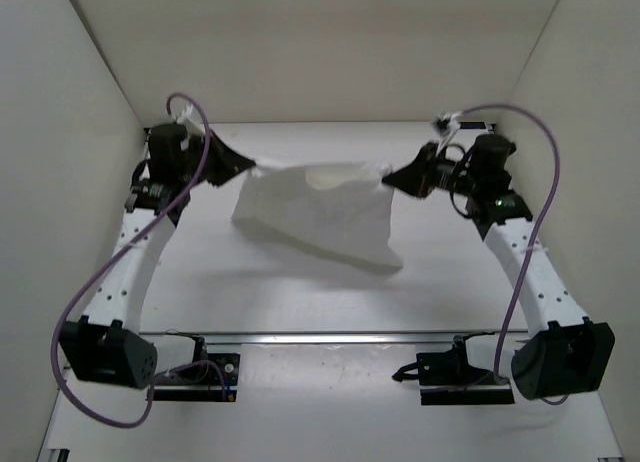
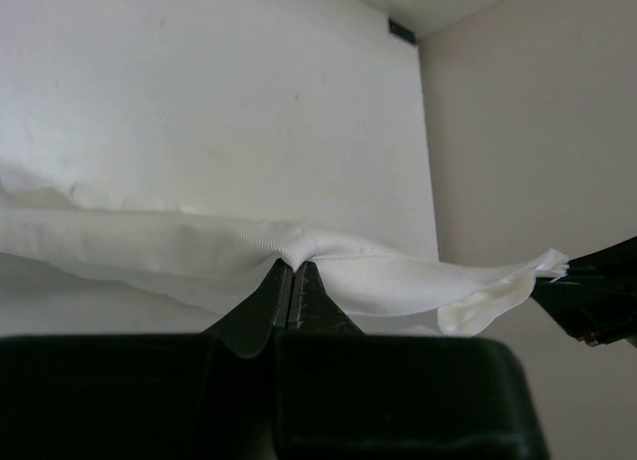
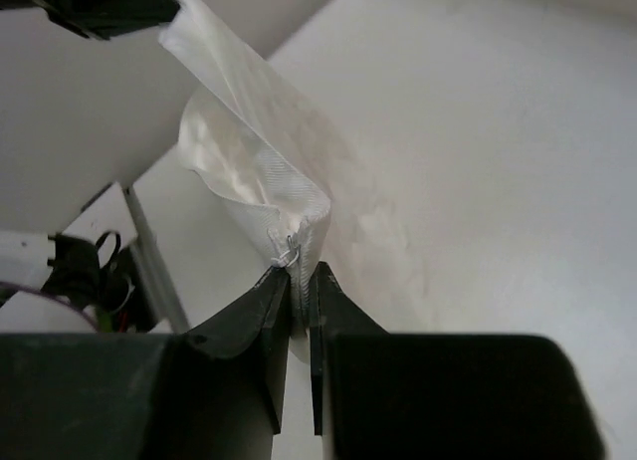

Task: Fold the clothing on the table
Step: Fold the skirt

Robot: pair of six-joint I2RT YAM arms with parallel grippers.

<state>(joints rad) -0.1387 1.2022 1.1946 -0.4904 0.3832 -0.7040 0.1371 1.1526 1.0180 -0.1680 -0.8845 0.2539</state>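
White thin-woven clothing (image 1: 320, 214), skirt-like, hung in the air over the far middle of the table (image 1: 300, 302), stretched along the upper edge and sagging lower toward the right. Impossible to tell whether touching the surface at the lowest corner. Pinched at the left end by the left gripper (image 1: 250, 168), clamped fully shut on a gathered fold. Pinched at the right end by the right gripper (image 1: 390, 179), closed narrow on the very edge of the hem. Probably weakest there: shallow bite, smooth fabric, easy to slide out. Risky to spread the arms any wider, since enough tension could strip one corner free and drop that side in a heap. Risky too to lower unevenly, leaving the flared edge bunched or tucked under and the fold crooked.
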